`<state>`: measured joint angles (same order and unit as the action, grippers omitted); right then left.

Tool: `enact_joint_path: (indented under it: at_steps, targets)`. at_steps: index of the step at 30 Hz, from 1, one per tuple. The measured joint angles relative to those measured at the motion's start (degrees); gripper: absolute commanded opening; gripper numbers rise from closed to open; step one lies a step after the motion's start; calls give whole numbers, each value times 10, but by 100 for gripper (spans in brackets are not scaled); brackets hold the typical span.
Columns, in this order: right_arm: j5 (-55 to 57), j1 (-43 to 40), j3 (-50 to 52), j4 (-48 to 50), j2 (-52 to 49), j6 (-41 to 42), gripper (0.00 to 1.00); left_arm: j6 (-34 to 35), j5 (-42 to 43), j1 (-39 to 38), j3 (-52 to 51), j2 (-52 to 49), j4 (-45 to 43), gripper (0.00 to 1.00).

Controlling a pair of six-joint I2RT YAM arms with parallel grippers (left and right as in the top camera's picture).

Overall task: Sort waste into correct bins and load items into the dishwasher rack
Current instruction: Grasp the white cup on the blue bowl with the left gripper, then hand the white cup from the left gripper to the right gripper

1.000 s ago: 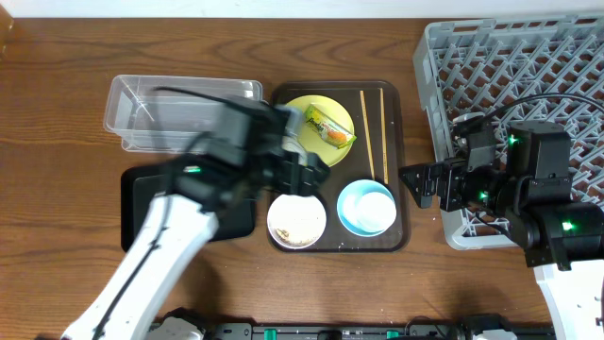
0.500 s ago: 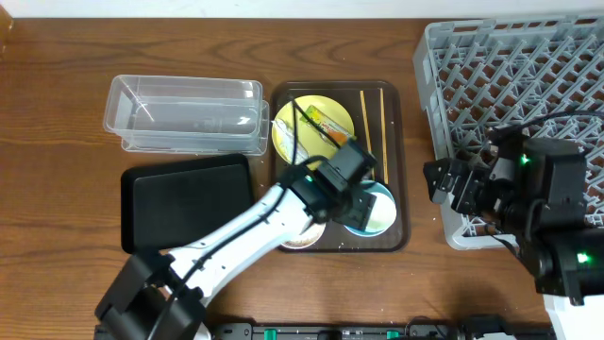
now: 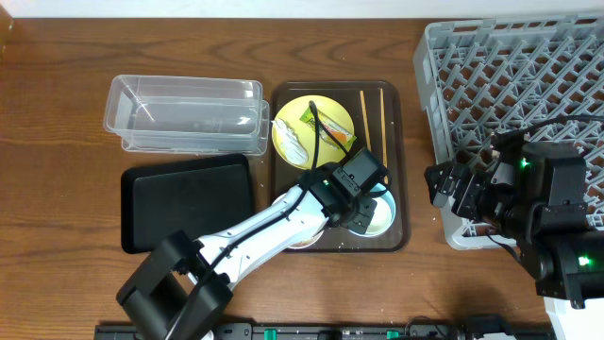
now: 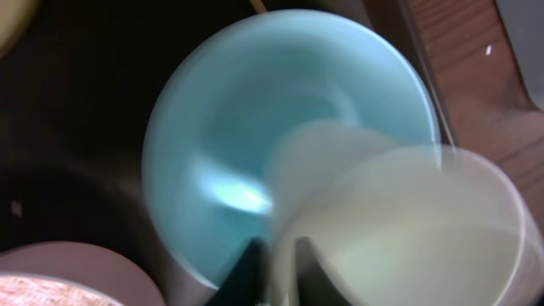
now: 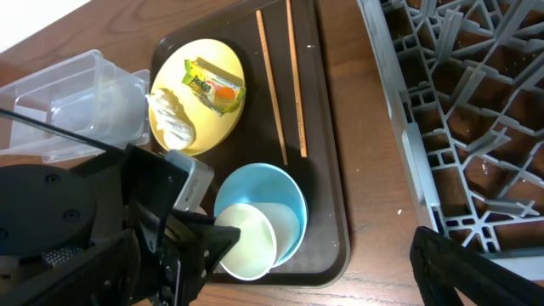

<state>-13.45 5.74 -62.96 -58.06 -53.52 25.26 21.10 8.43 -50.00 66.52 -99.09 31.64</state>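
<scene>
My left gripper [image 4: 282, 272] is shut on the near rim of a small white cup [image 4: 399, 229], which sits tilted inside the light blue bowl [image 4: 255, 127]. In the right wrist view that cup [image 5: 251, 242] leans out of the blue bowl [image 5: 272, 191]. A second bowl with rice-like scraps [image 4: 47, 280] sits beside it, mostly under my left arm in the overhead view. The yellow plate [image 3: 326, 142] holds the snack wrapper [image 3: 321, 123] and the tissue [image 3: 293, 142]. Two chopsticks [image 3: 373, 123] lie beside it. My right gripper [image 3: 442, 187] hangs open by the grey rack [image 3: 519, 85].
Plate, bowls and chopsticks all rest on a dark brown serving tray [image 3: 401, 170]. The clear tub [image 3: 184, 113] and the flat black tray [image 3: 189, 203] lie to its left. The rack's corner [image 5: 425, 136] stands close to the serving tray's right edge.
My left arm has swung from over the plate to the blue bowl and its jaws have closed on the white cup's rim. The right arm has drawn back slightly to the right.
</scene>
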Motion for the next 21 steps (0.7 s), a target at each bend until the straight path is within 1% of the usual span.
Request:
enact_joint_path:
  at_steps: [4, 7, 9, 12, 13, 16, 17, 19, 21]
  targets:
    - [0, 0, 0, 0, 0, -1, 99, 1, 2, 3, 0, 14, 0, 6]
    - [0, 0, 0, 2, 0, -9, 99, 5, 10, 20, 0, 56, 5, 6]
    - [0, 0, 0, 6, 0, -18, 99, 8, 30, 47, 0, 99, 7, 6]
    - [-5, 0, 0, 18, 0, -34, 99, 9, 94, 126, 1, 169, 9, 6]
    - [-17, 0, 0, 27, 0, -45, 99, 7, 124, 153, 2, 184, 9, 6]
    - [-83, 0, 0, 66, -1, -94, 99, -9, 274, 257, 3, 212, 3, 6]
    - [-125, 0, 0, 83, -3, -119, 99, -16, 326, 283, 3, 212, -1, 6]
    - [-209, 0, -1, 121, -11, -160, 97, -31, 442, 326, 3, 208, -2, 6]
    - [-284, 1, -1, 148, -23, -190, 95, -42, 523, 347, 3, 204, -3, 6]
